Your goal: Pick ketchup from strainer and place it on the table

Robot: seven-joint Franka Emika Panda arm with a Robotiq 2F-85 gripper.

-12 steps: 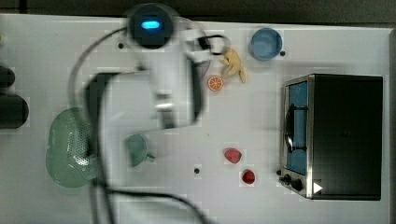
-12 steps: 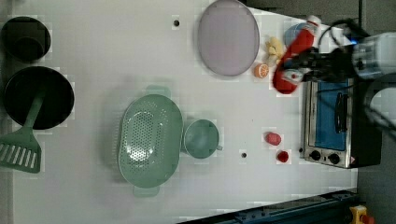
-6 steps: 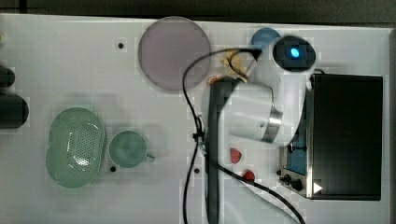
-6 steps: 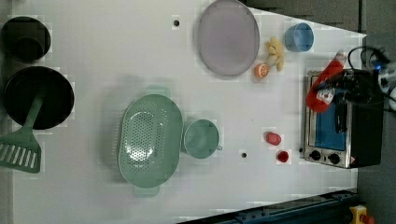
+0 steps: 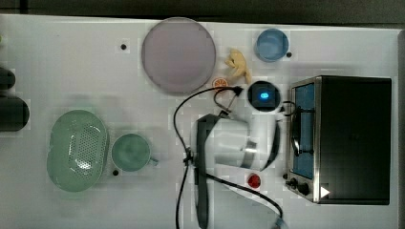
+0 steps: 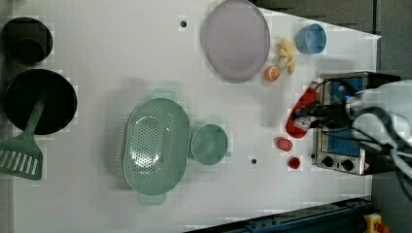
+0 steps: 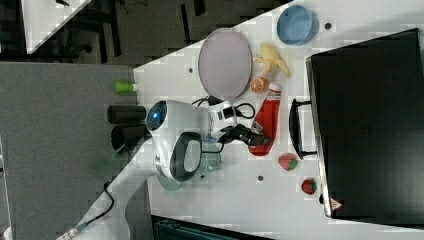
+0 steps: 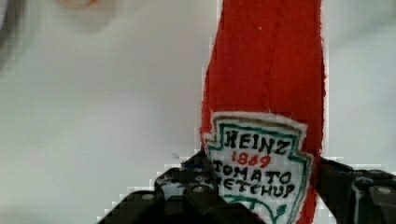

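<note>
The ketchup bottle (image 7: 265,122) is being held clamped at its label end by the gripper (image 7: 252,139), in the air above the table near the toaster oven (image 7: 367,125), well apart from the strainer (image 6: 155,145). If it is being released while not resting on the table (image 6: 121,63), it could roll against the oven's handle or the strawberry (image 7: 286,161) near the oven.
</note>
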